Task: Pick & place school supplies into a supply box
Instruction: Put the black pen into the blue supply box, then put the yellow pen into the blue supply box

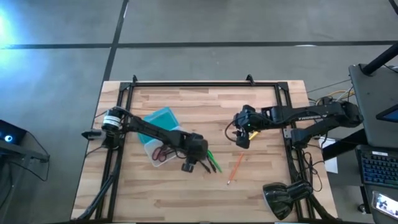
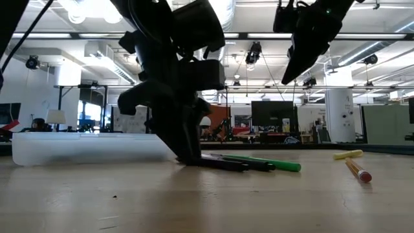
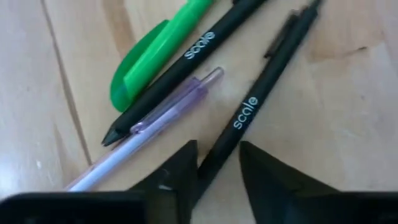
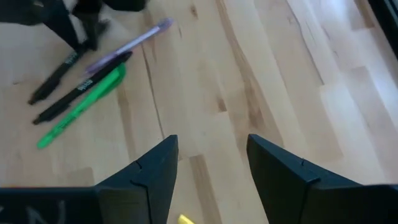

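The supply box lies open left of centre: turquoise lid [image 1: 163, 118], whitish tray [image 1: 155, 152] with the red-handled scissors [image 1: 163, 153] inside. My left gripper [image 3: 219, 171] is down on the table beside the tray, open, with its fingers on either side of a dark pen [image 3: 249, 106]. Beside that pen lie a second dark pen [image 3: 186, 59], a clear purple pen [image 3: 165, 112] and the green marker [image 3: 155, 53]. The orange pencil [image 1: 235, 168] and the short yellow stick [image 2: 348, 155] lie flat farther right. My right gripper [image 4: 211, 180] hangs open above the table near the yellow stick [image 4: 185, 219]. My left gripper comes from above, its fingers [image 3: 183, 171] across the lower end [image 3: 214, 158] of the dark pen, which lies flat on the table. One finger sits close against the pen and a gap shows on the other side; whether it touches, I cannot tell.
A black frame rail [image 1: 205, 84] runs round the tabletop. A dark lamp head [image 1: 283, 199] sits at the near right corner. Bare wood lies between the pens and the pencil, and along the near edge [image 1: 186, 205].
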